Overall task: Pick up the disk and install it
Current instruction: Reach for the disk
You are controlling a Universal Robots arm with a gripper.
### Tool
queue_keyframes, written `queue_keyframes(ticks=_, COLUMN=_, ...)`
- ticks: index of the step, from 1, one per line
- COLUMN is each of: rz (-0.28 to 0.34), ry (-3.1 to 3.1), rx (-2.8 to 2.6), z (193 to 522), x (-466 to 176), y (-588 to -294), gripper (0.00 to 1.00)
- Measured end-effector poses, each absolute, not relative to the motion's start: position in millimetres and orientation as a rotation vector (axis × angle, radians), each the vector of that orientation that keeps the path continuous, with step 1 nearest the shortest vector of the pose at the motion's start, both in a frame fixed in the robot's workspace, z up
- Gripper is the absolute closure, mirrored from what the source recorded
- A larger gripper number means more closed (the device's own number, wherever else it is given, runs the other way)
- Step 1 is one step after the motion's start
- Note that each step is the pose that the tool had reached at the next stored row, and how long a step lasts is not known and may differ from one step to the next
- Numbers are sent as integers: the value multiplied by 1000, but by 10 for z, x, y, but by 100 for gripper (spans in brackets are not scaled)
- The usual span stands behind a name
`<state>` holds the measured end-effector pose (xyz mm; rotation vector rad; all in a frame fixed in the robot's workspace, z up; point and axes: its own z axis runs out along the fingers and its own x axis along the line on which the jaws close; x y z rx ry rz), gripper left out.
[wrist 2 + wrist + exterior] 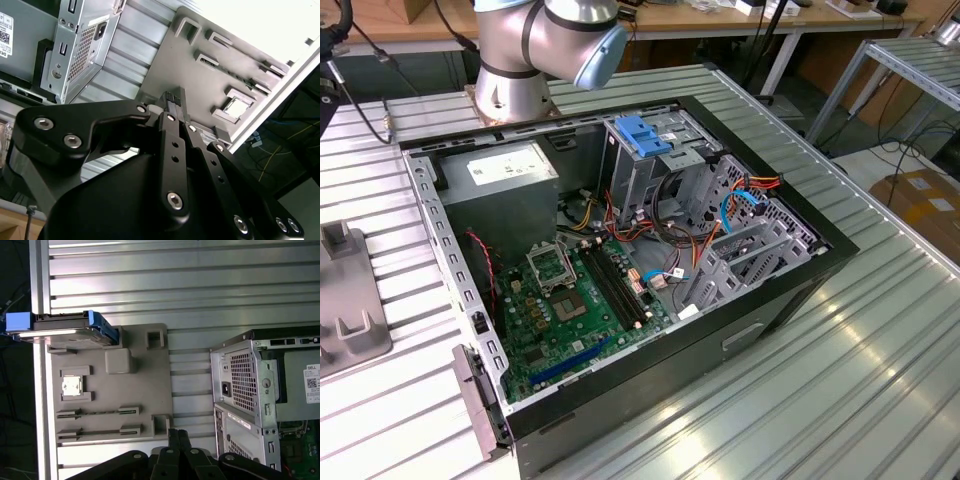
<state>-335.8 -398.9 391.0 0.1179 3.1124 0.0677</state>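
Exterior view, clock positions read from frame centre.

Work surface is a ribbed aluminium table (880,330), bare metal. Broad glare bands lie across the slats at 4 to 5 o'clock.

- 12 o'clock: wooden benches (720,18) on pale legs, set well behind the table.
- 2 o'clock: second metal table (920,65) with a slatted top and a tubular frame.
- 3 o'clock: pale floor (855,160) carrying a cardboard box (920,205). Loose cables (910,140) trail just beyond it.

First wrist view: the ribbed top is brightly lit. Its edge rail (40,390) borders dark floor.
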Motion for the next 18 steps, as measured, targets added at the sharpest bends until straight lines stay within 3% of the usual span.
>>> queue_keyframes(ticks=18, rz=68, ry=3113, rx=118, z=3908, x=-3447, y=-3989, gripper=90)
